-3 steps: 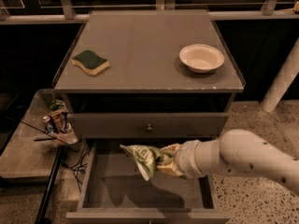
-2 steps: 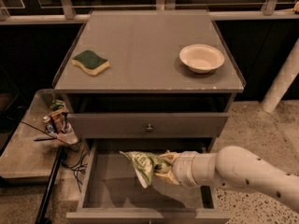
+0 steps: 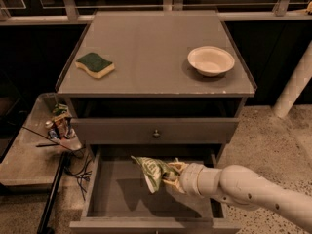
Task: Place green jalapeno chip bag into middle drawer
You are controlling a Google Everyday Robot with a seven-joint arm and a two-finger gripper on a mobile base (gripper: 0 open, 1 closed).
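The green jalapeno chip bag (image 3: 152, 171), crinkled green and white, hangs over the open middle drawer (image 3: 112, 199), a wide grey drawer with a bare floor. My gripper (image 3: 171, 176) reaches in from the right on a white arm and is shut on the bag's right end, holding it above the drawer floor near the drawer's middle. The bag casts a shadow on the floor below it.
A green-and-yellow sponge (image 3: 95, 65) and a white bowl (image 3: 210, 60) sit on the cabinet top. The closed drawer front with a small knob (image 3: 156, 133) is just above the open drawer. A low side table (image 3: 24, 155) with small clutter stands at the left.
My gripper and the bag have moved slightly left and lower over the open drawer. Nothing else has moved.
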